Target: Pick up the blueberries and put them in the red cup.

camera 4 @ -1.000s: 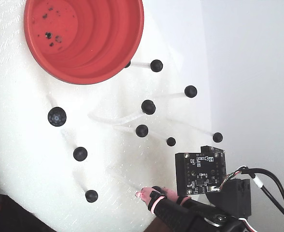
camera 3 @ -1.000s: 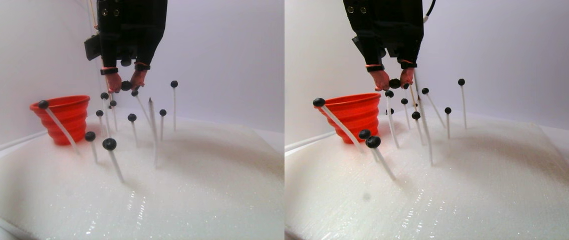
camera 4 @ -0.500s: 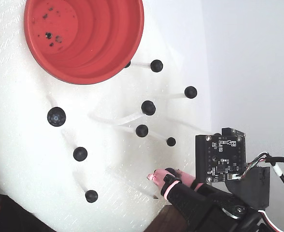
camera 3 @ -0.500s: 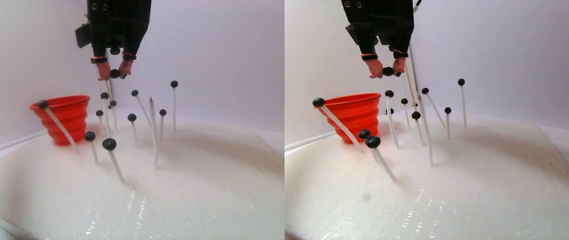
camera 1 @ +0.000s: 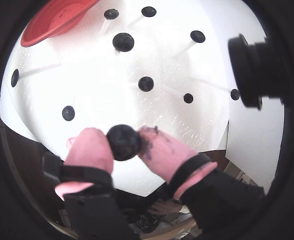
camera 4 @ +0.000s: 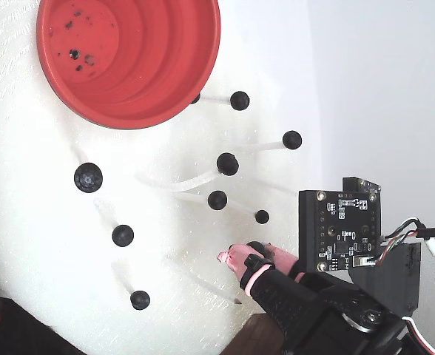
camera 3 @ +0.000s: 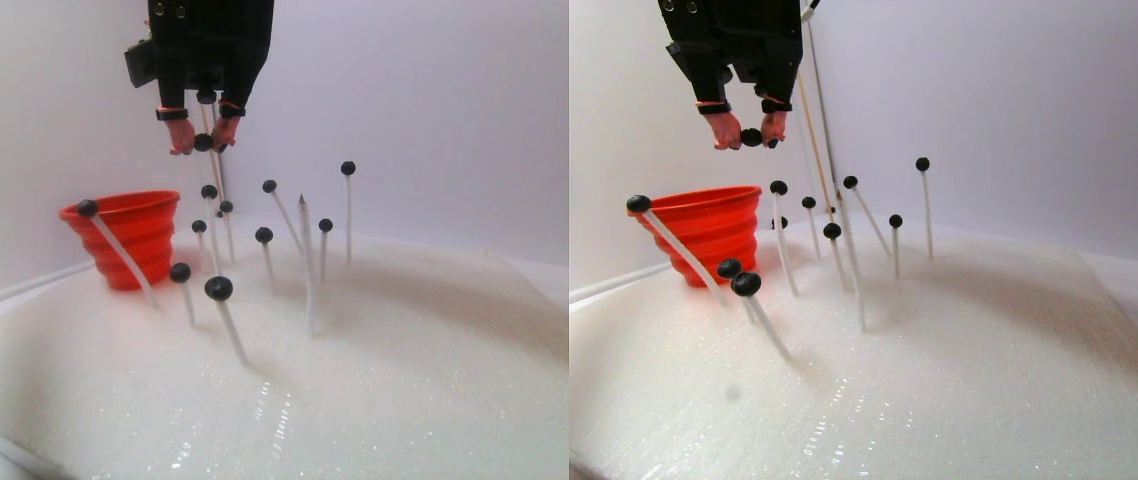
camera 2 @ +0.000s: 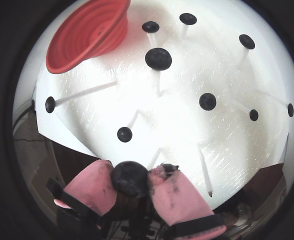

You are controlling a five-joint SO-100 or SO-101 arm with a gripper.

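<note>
Berry [camera 1: 123,142] sitting pinched between pink fingertips [camera 1: 91,148] of gripper [camera 1: 123,143], hanging high above the stalks. Cup [camera 3: 129,236] standing at the white mat's [camera 3: 409,380] far left, rim clear; other berries [camera 2: 158,58] on sticks between.

Arm body is matte black, with brass-coloured screw heads near its top in the stereo pair view. The gripper [camera 1: 124,143] has two pink, dark-smudged fingertips [camera 2: 89,184], each banded by a black strap. A black circuit board [camera 4: 339,233] with corner screws is mounted alongside; black-and-white cables [camera 4: 425,244] trail off it.
</note>
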